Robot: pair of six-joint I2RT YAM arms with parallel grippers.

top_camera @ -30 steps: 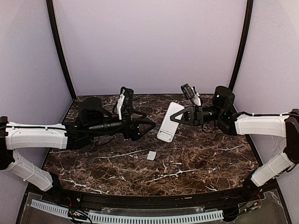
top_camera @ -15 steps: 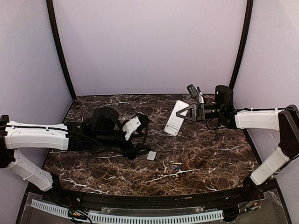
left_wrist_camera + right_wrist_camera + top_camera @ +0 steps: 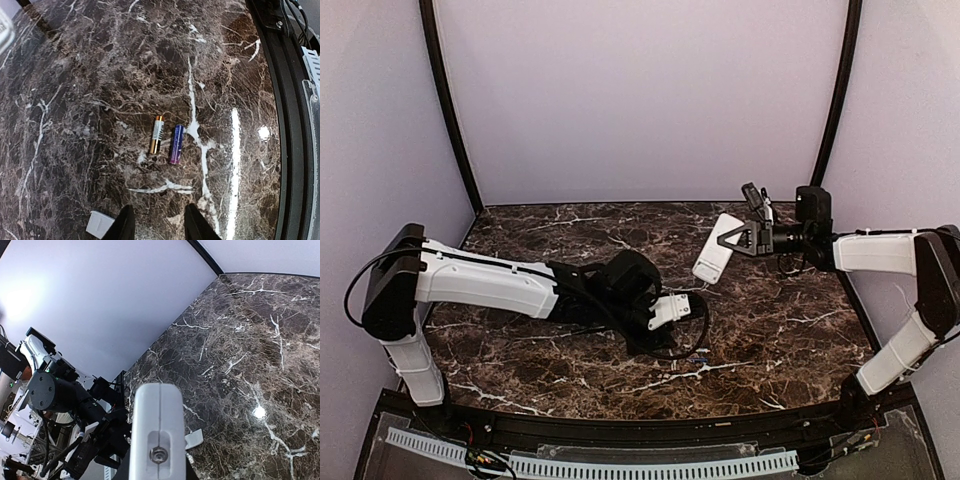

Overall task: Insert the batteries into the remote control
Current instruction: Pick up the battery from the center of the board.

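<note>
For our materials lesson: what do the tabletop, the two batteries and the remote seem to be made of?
The tabletop: dark stone or marble-look laminate, polished: white veins, lamp glare. The batteries: probably metal in glossy printed wrap; one has a gold end. The remote: likely plastic, with a smooth, evenly white shell.

On my dark marble bench (image 3: 75,125) I see a gold-tipped battery (image 3: 157,134) just beside a blue battery (image 3: 175,144), with a white cover piece (image 3: 100,224) near them.
</note>
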